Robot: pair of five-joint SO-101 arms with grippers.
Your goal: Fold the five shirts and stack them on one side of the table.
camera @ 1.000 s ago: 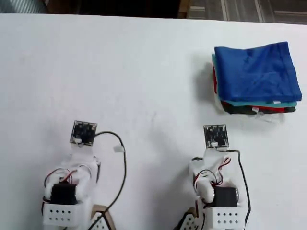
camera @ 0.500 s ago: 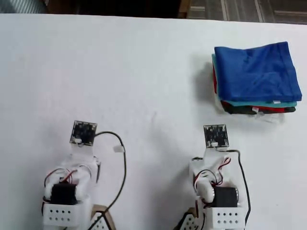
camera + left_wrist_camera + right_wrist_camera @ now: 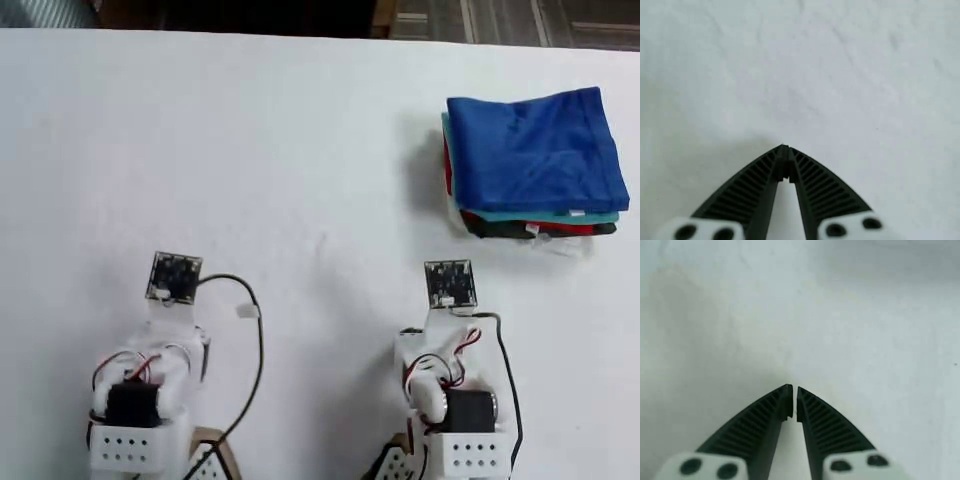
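Observation:
A stack of folded shirts (image 3: pixel 533 160) lies at the back right of the white table (image 3: pixel 250 150), a blue one on top, with teal, red and dark edges showing under it. Both arms are drawn back at the front edge, the left arm (image 3: pixel 150 380) and the right arm (image 3: pixel 450 390), well clear of the stack. My left gripper (image 3: pixel 784 150) is shut over bare tabletop with nothing in it. My right gripper (image 3: pixel 792 390) hangs over bare tabletop too, its black ribbed fingers (image 3: pixel 760 427) together at the tips with a hairline gap and nothing between them.
A black cable (image 3: pixel 252 330) loops from the left arm across the table's front. The table's far edge (image 3: pixel 300 35) borders a dark floor behind. Wide open white surface spans the left and middle.

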